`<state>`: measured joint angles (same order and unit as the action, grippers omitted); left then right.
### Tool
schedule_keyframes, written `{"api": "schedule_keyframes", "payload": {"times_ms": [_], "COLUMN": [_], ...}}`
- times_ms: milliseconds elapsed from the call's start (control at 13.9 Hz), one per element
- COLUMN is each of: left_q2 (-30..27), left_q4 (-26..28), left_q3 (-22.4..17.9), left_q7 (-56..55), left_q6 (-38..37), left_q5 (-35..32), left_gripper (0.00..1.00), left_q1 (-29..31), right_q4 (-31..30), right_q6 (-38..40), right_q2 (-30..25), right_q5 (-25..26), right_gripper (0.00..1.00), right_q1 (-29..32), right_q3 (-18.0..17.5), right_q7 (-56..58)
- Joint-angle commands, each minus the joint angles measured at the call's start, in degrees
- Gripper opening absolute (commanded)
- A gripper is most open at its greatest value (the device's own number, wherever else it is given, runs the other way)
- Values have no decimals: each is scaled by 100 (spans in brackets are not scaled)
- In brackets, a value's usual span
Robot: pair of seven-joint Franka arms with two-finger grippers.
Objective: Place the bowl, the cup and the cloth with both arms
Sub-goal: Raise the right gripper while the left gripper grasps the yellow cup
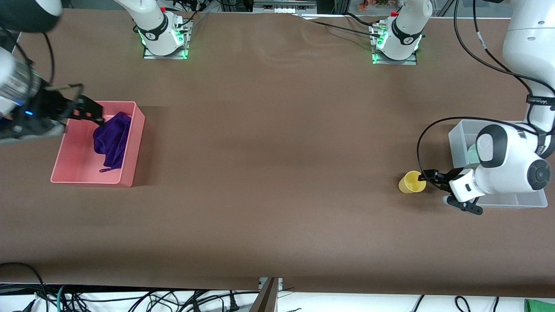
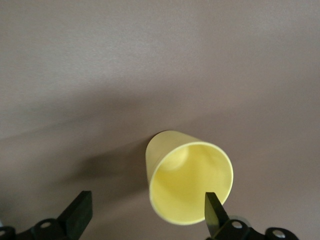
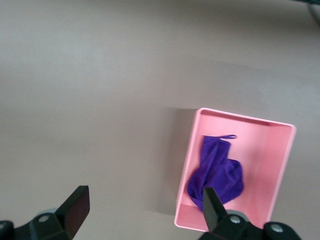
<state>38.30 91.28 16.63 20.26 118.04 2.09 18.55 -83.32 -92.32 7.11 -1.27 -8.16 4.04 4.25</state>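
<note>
The yellow cup (image 1: pixel 411 182) stands on the table toward the left arm's end. My left gripper (image 1: pixel 427 177) is open at the cup's rim. In the left wrist view the cup (image 2: pixel 187 175) sits by one fingertip (image 2: pixel 212 207), off-centre between the spread jaws of the gripper (image 2: pixel 147 212). The purple cloth (image 1: pixel 112 139) lies in the pink bin (image 1: pixel 73 162) toward the right arm's end. My right gripper (image 1: pixel 91 113) is open and empty over that bin's edge. The right wrist view shows the cloth (image 3: pixel 216 172) in the bin (image 3: pixel 272 165) below the gripper (image 3: pixel 145 210). A sliver of the green bowl (image 1: pixel 472 153) shows in the clear bin, mostly hidden by the left arm.
A clear plastic bin (image 1: pixel 511 201) stands beside the cup at the left arm's end, partly covered by the left arm. The two arm bases (image 1: pixel 162 34) (image 1: pixel 396 41) stand at the table's edge farthest from the front camera. The brown table (image 1: pixel 277 151) lies between the bins.
</note>
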Motion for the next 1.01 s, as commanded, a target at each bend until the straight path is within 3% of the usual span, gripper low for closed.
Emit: {"api": "schedule_keyframes", "payload": {"times_ms": [0, 72, 144, 288, 647, 791, 935], "left_q2": [326, 423, 433, 433, 372, 92, -347], "left_q4": [-58, -67, -67, -67, -93, -137, -277], "left_q3": [-63, -63, -63, -54, -54, -72, -98], "left_q7": [-119, -119, -136, -137, -110, -84, -32], "left_q6": [646, 710, 711, 702, 606, 2, -691], "left_q5": [55, 20, 20, 20, 11, 2, -513], "left_gripper": [51, 7, 0, 0, 0, 0, 0], "left_q1": [-53, -44, -53, -53, -53, -27, 8], "right_q4": [-219, -220, -246, -238, -98, 43, 44], "right_q6": [65, 126, 231, 433, 513, 522, 478], "right_q2": [-210, -202, -219, -228, -61, 35, 44], "right_q5": [83, 110, 197, 460, 444, 453, 453], "right_gripper": [100, 100, 100, 100, 100, 100, 100], "right_q1": [156, 174, 174, 174, 165, 122, 113], "right_q3": [-61, -139, -253, -482, -448, -465, -465], "right_q7": [-12, -30, -73, -414, -654, -671, -689]}}
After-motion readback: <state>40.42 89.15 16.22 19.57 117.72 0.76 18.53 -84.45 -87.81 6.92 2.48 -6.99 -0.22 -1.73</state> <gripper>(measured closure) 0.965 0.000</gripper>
